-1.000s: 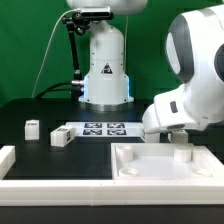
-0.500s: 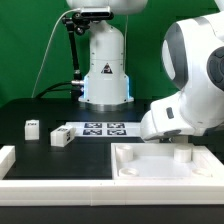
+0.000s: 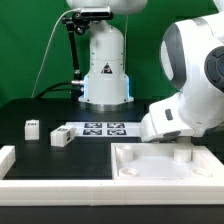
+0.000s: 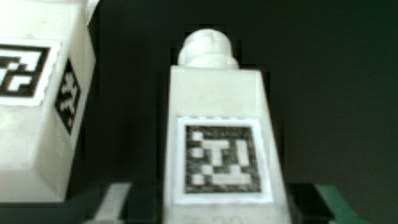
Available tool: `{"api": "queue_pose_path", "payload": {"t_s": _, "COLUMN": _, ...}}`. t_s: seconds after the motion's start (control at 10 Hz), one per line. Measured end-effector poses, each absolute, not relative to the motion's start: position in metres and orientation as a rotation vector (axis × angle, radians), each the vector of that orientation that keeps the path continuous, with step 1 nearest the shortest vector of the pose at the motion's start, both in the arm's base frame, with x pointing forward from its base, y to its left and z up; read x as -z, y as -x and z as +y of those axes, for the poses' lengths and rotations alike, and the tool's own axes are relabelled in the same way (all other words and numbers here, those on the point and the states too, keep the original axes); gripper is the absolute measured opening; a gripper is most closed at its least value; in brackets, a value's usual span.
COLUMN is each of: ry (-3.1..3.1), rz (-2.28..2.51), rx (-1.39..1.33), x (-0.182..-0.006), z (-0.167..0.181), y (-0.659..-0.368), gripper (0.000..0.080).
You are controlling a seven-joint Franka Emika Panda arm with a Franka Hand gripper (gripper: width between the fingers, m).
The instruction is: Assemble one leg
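Exterior and wrist views, one-leg assembly. The white arm (image 3: 190,90) reaches in from the exterior view's right, its bulky rounded wrist bent low over the far side of the tray (image 3: 125,160); its pedestal (image 3: 105,70) stands at the back of the black bench (image 3: 40,150). From this side the wrist housing hides the gripper.

In the wrist view the gripper (image 4: 222,202) straddles the leg (image 4: 217,110). One dark finger (image 4: 118,203) shows at each side of the post, but whether they press on it or stand clear cannot be told. The leg is a white, matt plastic post of square section with a rounded peg at its far end and a black-and-white square tag (image 4: 222,160) on the face toward the camera. Just beside it stands a second white tagged block (image 4: 36,110).

The tray is a shallow white square with raised rims; four short stubs rise from its floor.

Two small white blocks (image 3: 32,127) (image 3: 60,137) lie well apart from the tray on the exterior view's left, the second touching the marker board (image 3: 100,129).
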State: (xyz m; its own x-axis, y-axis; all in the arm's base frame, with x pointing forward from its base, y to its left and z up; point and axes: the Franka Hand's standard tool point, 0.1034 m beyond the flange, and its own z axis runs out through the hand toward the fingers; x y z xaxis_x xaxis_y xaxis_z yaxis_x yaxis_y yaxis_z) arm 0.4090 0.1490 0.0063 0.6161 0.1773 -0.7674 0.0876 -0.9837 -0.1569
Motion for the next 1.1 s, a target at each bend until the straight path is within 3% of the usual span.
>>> {"api": "queue_pose_path", "payload": {"t_s": 0.5, "ry": 2.730, "rz": -0.224, "rx": -1.314, "x": -0.006, "z": 0.149, "y": -0.409, "gripper": 0.0290}}
{"api": "queue_pose_path", "payload": {"t_s": 0.6, "ry": 2.715, "rz": -0.228, "rx": -1.347, "x": -0.014, "z": 0.148, "y": -0.408, "gripper": 0.0290}}
{"api": "queue_pose_path", "payload": {"t_s": 1.0, "ry": 2.724, "rz": -0.259, "rx": -1.355, "x": -0.087, "z": 0.147, "y": -0.431, "gripper": 0.0291}}
{"api": "queue_pose_path", "payload": {"t_s": 1.1, "ry": 2.752, "rz": -0.256, "rx": -1.296, "x": -0.094, "z": 0.147, "y": -0.438, "gripper": 0.0291}}
